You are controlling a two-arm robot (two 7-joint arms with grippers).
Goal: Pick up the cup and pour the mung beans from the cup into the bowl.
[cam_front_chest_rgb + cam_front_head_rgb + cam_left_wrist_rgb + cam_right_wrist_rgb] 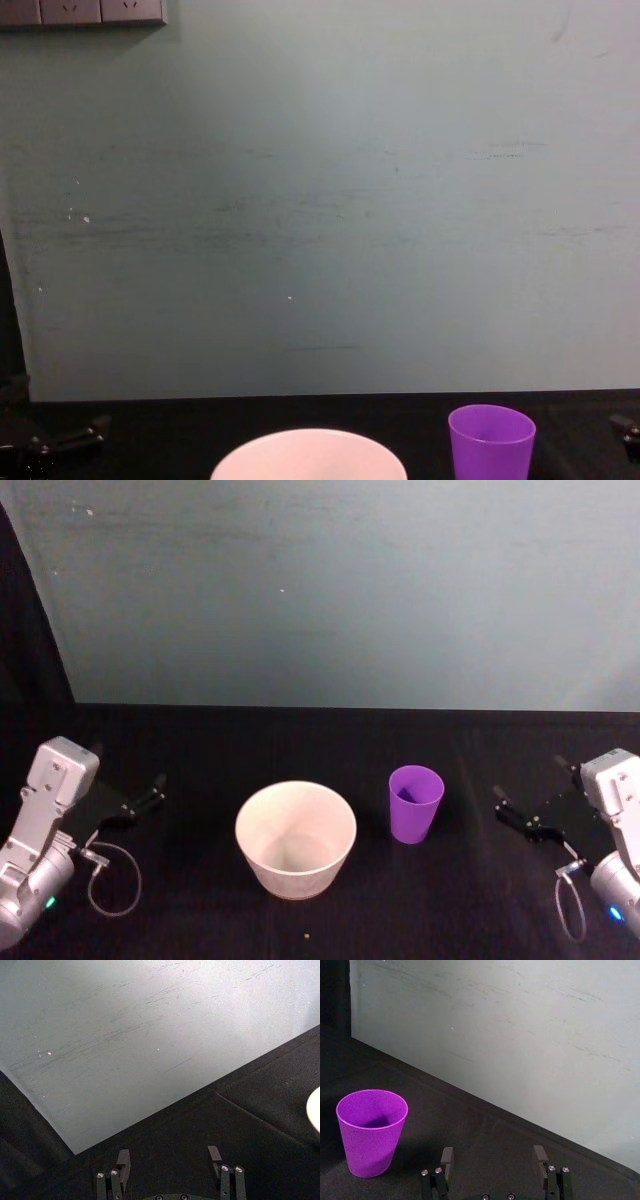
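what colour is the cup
Bright purple cup, plain with no pattern; the right wrist view shows it best.

scuffed pale teal wall [320, 200] behind a black cloth-covered table [200, 750], sockets [80, 10] high up

1. Wide-open lane on the right: bare black tablecloth [470, 880] all the way from the right gripper [530, 782], fingers spread apart, across to the small bright purple plastic cup [415, 803].
2. Tighter on the cup's left: wide round white bowl [296, 838] just beside it, not touching, a narrow strip of cloth between.
3. Clear air above cup and bowl, both mouths open upward.
4. Behind both, a stretch of cloth, then the pale grey-green wall [330, 590] closing off the far edge.
5. Far left: left gripper [128, 768], fingers apart, well apart from the bowl, bare cloth between.
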